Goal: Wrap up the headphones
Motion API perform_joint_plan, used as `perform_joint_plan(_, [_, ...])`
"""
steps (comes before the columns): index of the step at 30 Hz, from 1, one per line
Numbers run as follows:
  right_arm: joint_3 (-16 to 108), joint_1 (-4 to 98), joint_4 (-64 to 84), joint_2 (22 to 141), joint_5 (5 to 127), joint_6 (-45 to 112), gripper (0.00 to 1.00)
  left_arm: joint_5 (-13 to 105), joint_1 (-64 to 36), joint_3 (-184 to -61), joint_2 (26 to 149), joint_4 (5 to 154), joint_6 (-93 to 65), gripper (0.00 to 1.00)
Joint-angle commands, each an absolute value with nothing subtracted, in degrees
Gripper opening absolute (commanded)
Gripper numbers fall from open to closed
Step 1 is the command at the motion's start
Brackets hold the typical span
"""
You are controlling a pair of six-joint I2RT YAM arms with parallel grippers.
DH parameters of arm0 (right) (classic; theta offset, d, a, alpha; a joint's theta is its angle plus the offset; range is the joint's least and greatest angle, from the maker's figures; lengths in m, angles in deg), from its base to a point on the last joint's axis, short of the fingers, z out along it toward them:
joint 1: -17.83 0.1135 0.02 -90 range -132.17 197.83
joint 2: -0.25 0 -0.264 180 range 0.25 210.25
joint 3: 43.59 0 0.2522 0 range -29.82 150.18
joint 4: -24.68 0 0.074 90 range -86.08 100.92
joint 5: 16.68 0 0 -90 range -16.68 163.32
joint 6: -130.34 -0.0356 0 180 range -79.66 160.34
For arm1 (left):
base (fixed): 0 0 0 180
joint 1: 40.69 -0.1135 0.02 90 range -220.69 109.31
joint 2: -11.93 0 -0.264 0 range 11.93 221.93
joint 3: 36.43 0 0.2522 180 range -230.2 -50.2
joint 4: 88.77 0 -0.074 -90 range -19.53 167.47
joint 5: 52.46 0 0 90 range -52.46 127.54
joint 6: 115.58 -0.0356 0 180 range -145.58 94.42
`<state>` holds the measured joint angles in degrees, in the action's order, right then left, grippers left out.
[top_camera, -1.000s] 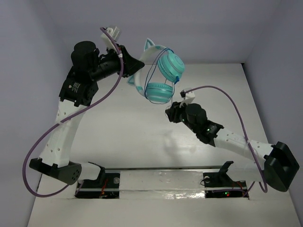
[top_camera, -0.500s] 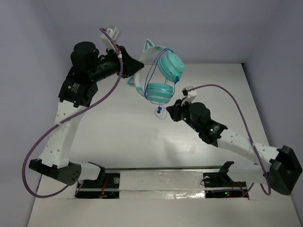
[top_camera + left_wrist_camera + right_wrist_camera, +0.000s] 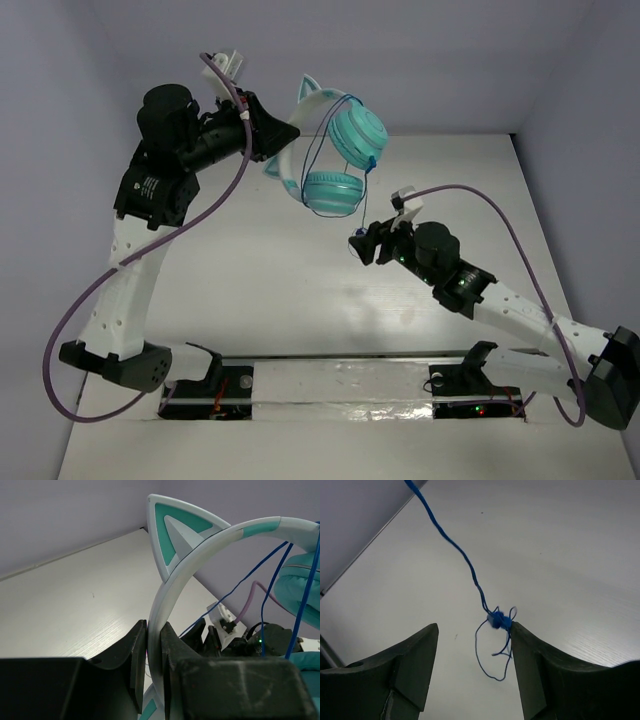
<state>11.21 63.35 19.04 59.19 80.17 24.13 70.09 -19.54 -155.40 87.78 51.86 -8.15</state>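
White table (image 3: 250, 290) and pale lilac walls fill the background. Left gripper (image 3: 154, 630) is clamped on the pale headband (image 3: 170, 587) of the headphones (image 3: 357, 132), holding them up off the table, with the earcups hanging beyond its fingertips. Right gripper (image 3: 474, 627) sits lower, its fingers spread apart and gripping nothing. The blue cord (image 3: 451, 544) drops from above and ends in a small tangle (image 3: 499, 620) between those fingers, close against one tip.
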Motion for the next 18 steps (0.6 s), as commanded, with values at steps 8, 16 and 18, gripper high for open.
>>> perform_joint_plan(8, [12.71, 63.10, 26.64, 65.28, 71.83, 25.48, 0.50, 74.36, -19.77, -158.21, 83.39, 57.08, -4.84, 0.00])
perform_joint_plan(16, [14.21, 63.10, 33.14, 72.06, 73.06, 25.84, 0.70, 74.10, -19.77, -159.88, 82.95, 54.53, -5.45, 0.00])
perform_joint_plan(18, [13.42, 63.10, 33.76, 71.09, 72.97, 25.66, 0.74, 73.84, -19.77, -159.62, 82.68, 54.70, -5.71, 0.00])
